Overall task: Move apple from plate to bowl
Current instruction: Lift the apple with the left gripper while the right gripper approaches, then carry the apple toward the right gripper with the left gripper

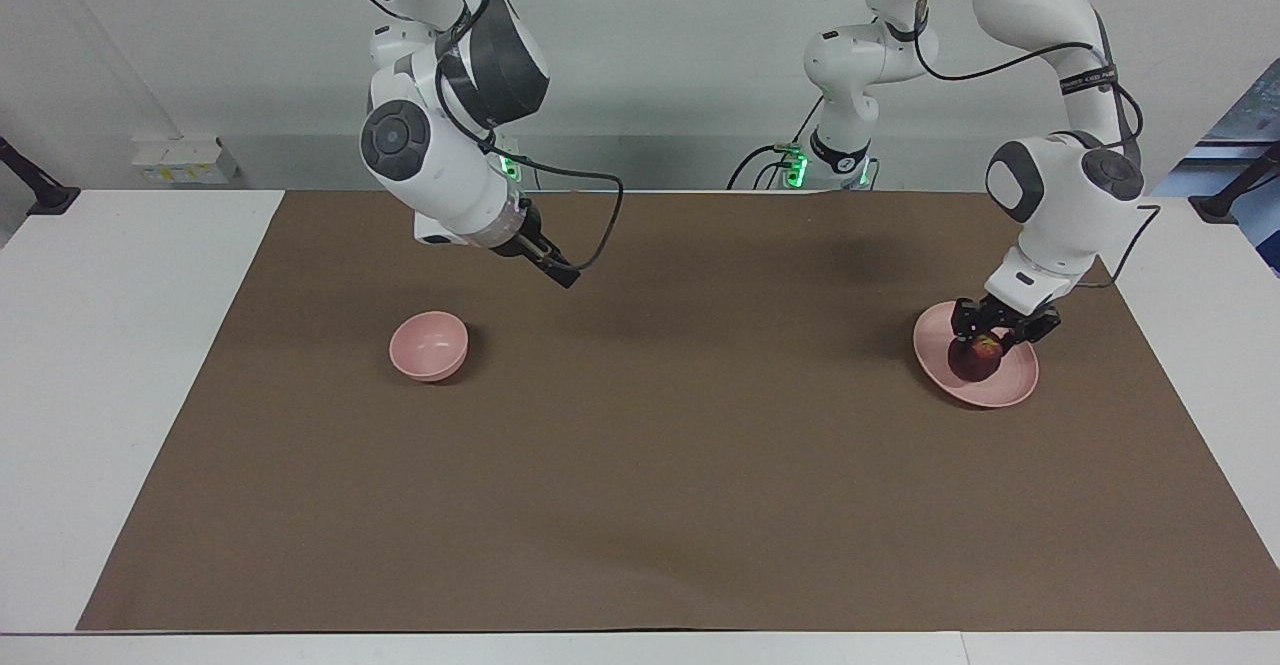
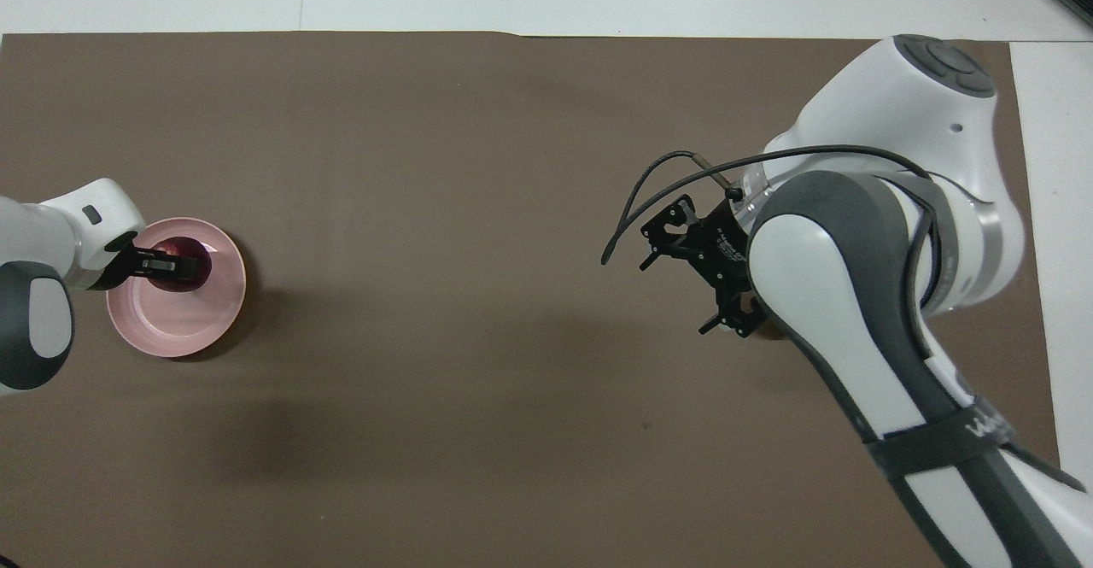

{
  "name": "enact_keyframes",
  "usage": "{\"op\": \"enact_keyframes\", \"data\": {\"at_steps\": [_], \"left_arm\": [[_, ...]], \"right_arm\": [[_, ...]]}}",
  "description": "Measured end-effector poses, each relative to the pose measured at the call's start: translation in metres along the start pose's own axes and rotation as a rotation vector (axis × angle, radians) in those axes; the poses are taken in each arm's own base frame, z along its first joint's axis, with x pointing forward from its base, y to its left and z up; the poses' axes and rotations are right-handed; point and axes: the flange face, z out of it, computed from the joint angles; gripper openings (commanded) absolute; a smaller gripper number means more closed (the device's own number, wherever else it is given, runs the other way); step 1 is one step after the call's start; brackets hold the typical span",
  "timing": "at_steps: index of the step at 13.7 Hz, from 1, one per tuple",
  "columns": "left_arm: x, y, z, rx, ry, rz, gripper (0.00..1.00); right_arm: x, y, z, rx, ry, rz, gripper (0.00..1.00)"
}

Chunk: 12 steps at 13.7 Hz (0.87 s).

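Dark red round apple [image 1: 975, 358] sat on the flat pale pink plate [image 1: 1010, 381] at the left arm's end of the brown-covered table [image 1: 640, 465]. Left gripper [image 1: 985, 333] down on the apple, fingers clamped on it. Small deep pale pink bowl [image 1: 429, 346] well apart, toward the right arm's end. Right gripper [image 1: 562, 275] up over bare table beside the bowl, fingers apart.

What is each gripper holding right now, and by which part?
The left gripper is shut on the apple, gripping its upper part from above, on the plate. The right gripper is open, holding nothing.
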Motion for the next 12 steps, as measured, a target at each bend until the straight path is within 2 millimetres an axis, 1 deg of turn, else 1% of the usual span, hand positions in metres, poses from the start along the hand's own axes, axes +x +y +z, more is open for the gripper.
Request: {"op": "enact_keyframes", "data": {"at_steps": [2, 3, 4, 5, 6, 8, 10, 11, 12], "left_arm": [[-0.003, 0.006, -0.023, 0.001, 0.007, 0.009, 0.0], [-0.003, 0.015, -0.033, 0.001, 0.012, 0.024, 0.0], [-0.001, 0.031, -0.04, -0.001, 0.017, 0.041, 0.0], [0.002, 0.05, -0.043, -0.004, 0.021, 0.041, 0.0], [0.006, 0.076, -0.042, -0.011, 0.019, 0.021, 0.0], [0.011, 0.139, -0.041, -0.023, 0.015, -0.033, 0.0], [0.01, 0.193, -0.042, -0.069, 0.011, -0.075, 0.0], [0.009, 0.214, -0.043, -0.137, 0.004, -0.107, 0.0], [0.007, 0.227, -0.044, -0.202, -0.005, -0.137, 0.0]], "right_arm": [[-0.018, -0.019, 0.016, 0.059, -0.053, 0.069, 1.0], [-0.026, -0.027, 0.022, 0.103, -0.086, 0.102, 1.0], [-0.035, -0.035, 0.027, 0.149, -0.115, 0.138, 1.0], [-0.041, -0.042, 0.031, 0.187, -0.138, 0.173, 1.0], [-0.047, -0.047, 0.035, 0.224, -0.162, 0.207, 1.0], [-0.056, -0.056, 0.043, 0.289, -0.181, 0.249, 1.0], [-0.063, -0.061, 0.048, 0.329, -0.205, 0.261, 1.0], [-0.066, -0.062, 0.048, 0.344, -0.216, 0.261, 1.0], [-0.066, -0.062, 0.049, 0.359, -0.235, 0.263, 1.0]]}}
